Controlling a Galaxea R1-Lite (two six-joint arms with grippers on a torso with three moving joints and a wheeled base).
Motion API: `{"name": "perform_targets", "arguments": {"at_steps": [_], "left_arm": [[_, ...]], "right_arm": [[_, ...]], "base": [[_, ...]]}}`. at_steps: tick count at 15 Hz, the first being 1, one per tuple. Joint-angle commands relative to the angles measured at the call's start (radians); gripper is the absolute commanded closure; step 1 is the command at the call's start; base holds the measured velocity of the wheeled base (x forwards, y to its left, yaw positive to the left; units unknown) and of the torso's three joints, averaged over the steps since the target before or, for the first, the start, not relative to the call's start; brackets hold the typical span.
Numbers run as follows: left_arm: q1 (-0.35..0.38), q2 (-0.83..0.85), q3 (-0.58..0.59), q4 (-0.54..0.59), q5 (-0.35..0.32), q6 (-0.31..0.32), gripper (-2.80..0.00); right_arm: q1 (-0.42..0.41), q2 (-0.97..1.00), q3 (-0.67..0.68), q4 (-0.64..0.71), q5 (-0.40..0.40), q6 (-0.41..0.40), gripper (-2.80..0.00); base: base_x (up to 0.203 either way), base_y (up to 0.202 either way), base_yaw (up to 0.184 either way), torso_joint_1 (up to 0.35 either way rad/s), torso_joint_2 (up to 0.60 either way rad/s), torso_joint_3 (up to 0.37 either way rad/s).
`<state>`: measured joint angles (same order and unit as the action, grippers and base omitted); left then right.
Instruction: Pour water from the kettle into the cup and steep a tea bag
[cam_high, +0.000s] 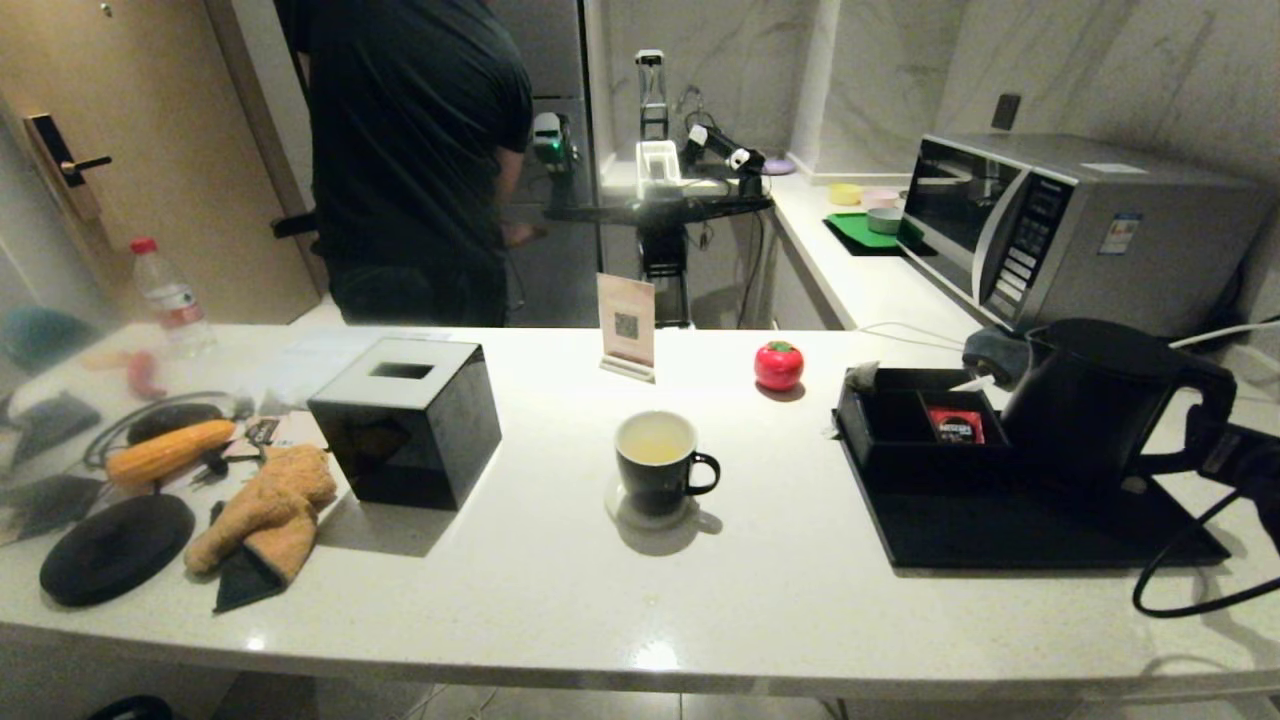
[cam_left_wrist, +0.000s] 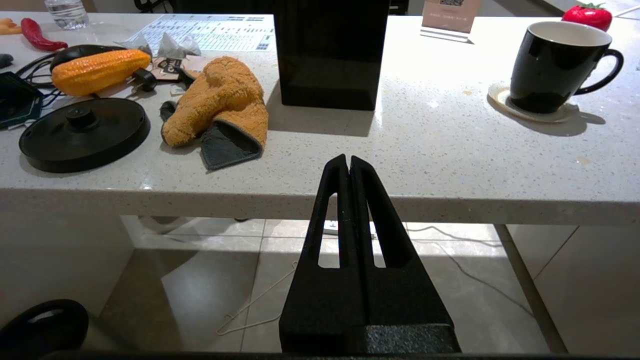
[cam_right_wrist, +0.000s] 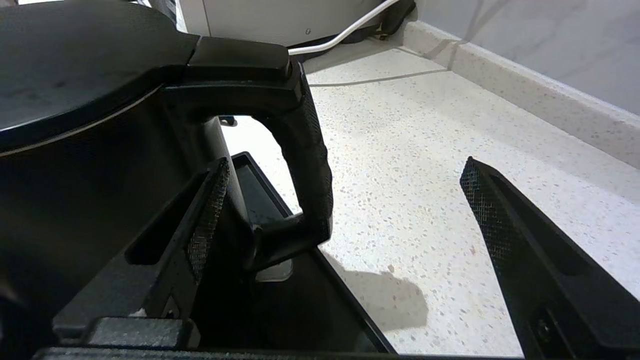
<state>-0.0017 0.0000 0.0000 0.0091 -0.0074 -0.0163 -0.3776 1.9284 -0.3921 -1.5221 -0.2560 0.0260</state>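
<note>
Your right gripper (cam_right_wrist: 340, 210) reaches in level from the counter's right edge, fingers spread wide astride the kettle (cam_high: 1095, 400) handle, nothing clamped, kettle upright on black tray (cam_high: 1000, 530), cup (cam_high: 657, 462) mid-counter holding yellowish water (cam_high: 655, 450), left gripper (cam_left_wrist: 348, 162) pressed together below counter edge.

Head view overlooks counter (cam_high: 560, 590); wrist views sit close.

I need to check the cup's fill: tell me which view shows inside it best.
Head view: it looks down into the cup at pale liquid. Left wrist view shows it side-on, only the white inner rim. Right wrist view misses it.
</note>
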Motion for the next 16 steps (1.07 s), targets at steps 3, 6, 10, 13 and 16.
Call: {"name": "perform_targets", "arguments": {"at_steps": [3,6,10,13,16], "left_arm": [[0.000,0.000,0.000,0.000,0.000,-0.001,0.00],[0.000,0.000,0.000,0.000,0.000,-0.001,0.00],[0.000,0.000,0.000,0.000,0.000,-0.001,0.00],[0.000,0.000,0.000,0.000,0.000,-0.001,0.00],[0.000,0.000,-0.001,0.000,0.000,-0.001,0.00]], "right_arm": [[0.000,-0.049,0.084,-0.031,0.002,0.002,-2.80],[-0.001,-0.093,0.144,-0.009,0.022,-0.004,-2.80],[0.000,-0.147,0.212,-0.012,0.038,-0.023,0.00],[-0.001,-0.175,0.240,-0.005,0.070,-0.018,0.00],[-0.001,-0.215,0.286,0.016,0.104,-0.021,0.00]], "base": [[0.000,0.000,0.000,0.000,0.00,0.000],[0.000,0.000,0.000,0.000,0.00,0.000],[0.000,0.000,0.000,0.000,0.00,0.000],[0.000,0.000,0.000,0.000,0.00,0.000],[0.000,0.000,0.000,0.000,0.00,0.000]]}}
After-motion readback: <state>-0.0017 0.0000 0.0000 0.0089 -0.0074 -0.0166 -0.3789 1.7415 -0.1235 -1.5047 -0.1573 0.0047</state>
